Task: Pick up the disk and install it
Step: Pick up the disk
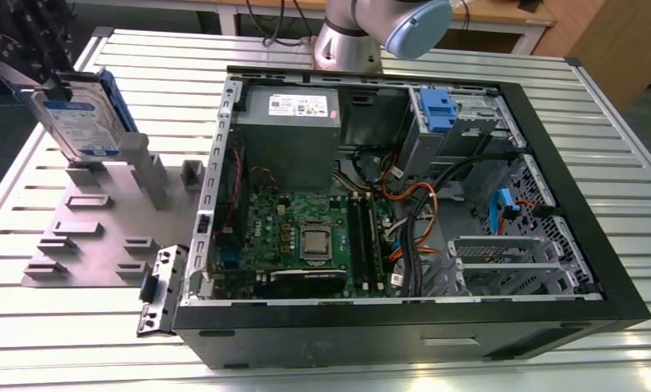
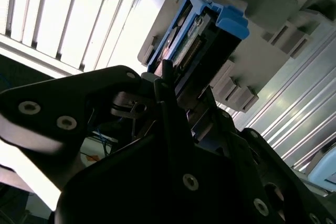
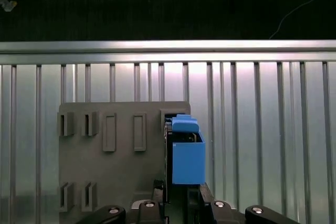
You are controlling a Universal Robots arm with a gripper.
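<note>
Slatted aluminium table [image 1: 586, 106], ribs running along its length. Open black PC case [image 1: 412, 335] lies on its side on it, side panel off. Inside: grey power supply [image 1: 287, 139] with a white sticker in the far corner, green motherboard [image 1: 292, 220] below it with the bare CPU [image 1: 312, 242] near the middle. Orange and black cables [image 1: 412, 196] bundle between the board and the bays. Blue plastic latch [image 1: 439, 110] sits in the top bay. Grey fixture plate [image 1: 96, 245] with raised slots lies flat just beside the case, on the exterior view's left.
</note>
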